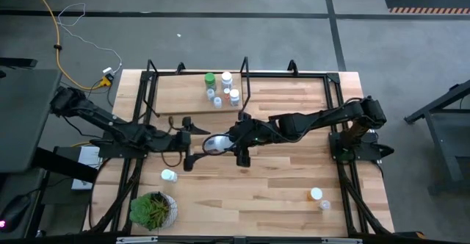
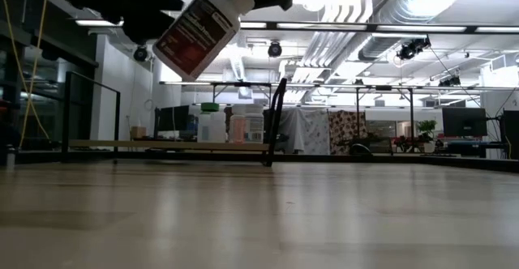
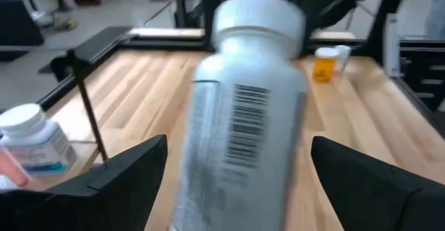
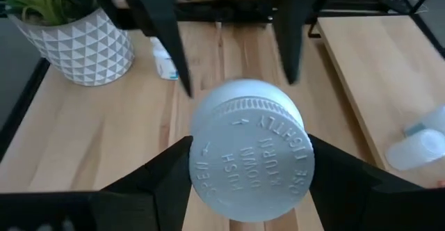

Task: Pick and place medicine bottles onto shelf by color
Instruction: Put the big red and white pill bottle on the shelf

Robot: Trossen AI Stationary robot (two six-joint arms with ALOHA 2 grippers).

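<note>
Left gripper (image 1: 186, 142) is seen over the middle of the table (image 1: 272, 192), its fingers (image 3: 118, 175) spread wide on either side of a large white bottle (image 1: 214, 145) without touching it. Just to its right, the right gripper (image 1: 241, 142) is pinched on the cap (image 4: 252, 158) of that bottle, which is held tilted in the air above the tabletop. A small white bottle (image 1: 169, 175) is seen standing on the table near the potted plant (image 1: 153, 209) at the front left. On the shelf (image 1: 294, 91) at the back, a green bottle (image 1: 210, 79) and several white ones (image 1: 230, 90) are grouped together; their exact number is hard to make out. An orange bottle (image 1: 311, 196) and a white-capped one (image 1: 316, 194) are seen at the front right.
</note>
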